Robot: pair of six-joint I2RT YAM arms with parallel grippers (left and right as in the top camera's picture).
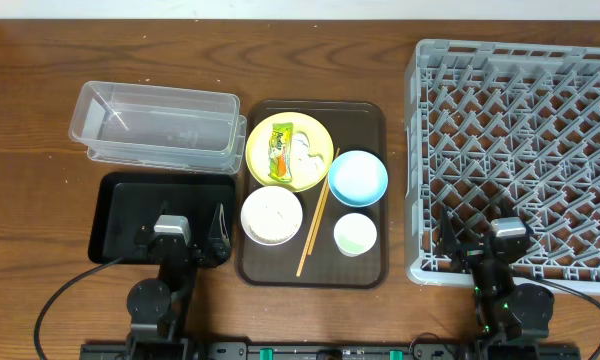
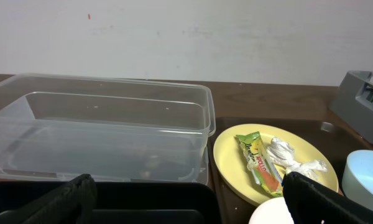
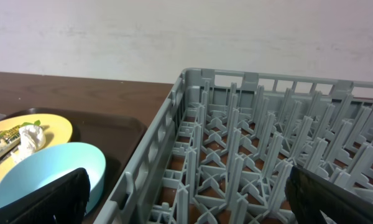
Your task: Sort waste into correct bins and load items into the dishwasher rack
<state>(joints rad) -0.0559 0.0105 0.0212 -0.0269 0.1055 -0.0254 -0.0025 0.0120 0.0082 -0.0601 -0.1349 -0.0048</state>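
Nothing begun, I'd judge; left jaws and right jaws gape wide, empty, over black tray (image 1: 130,210) and rack (image 1: 540,120); beyond, wrapper (image 1: 281,150) and tissue (image 1: 302,152) lie on the plate (image 1: 263,135); the left must reach there and pinch the wrapper first.

A dark brown serving tray (image 1: 265,268) sits near the centre of a wooden table (image 1: 40,60). A plain pale wall (image 2: 186,31) runs along twelve o'clock.
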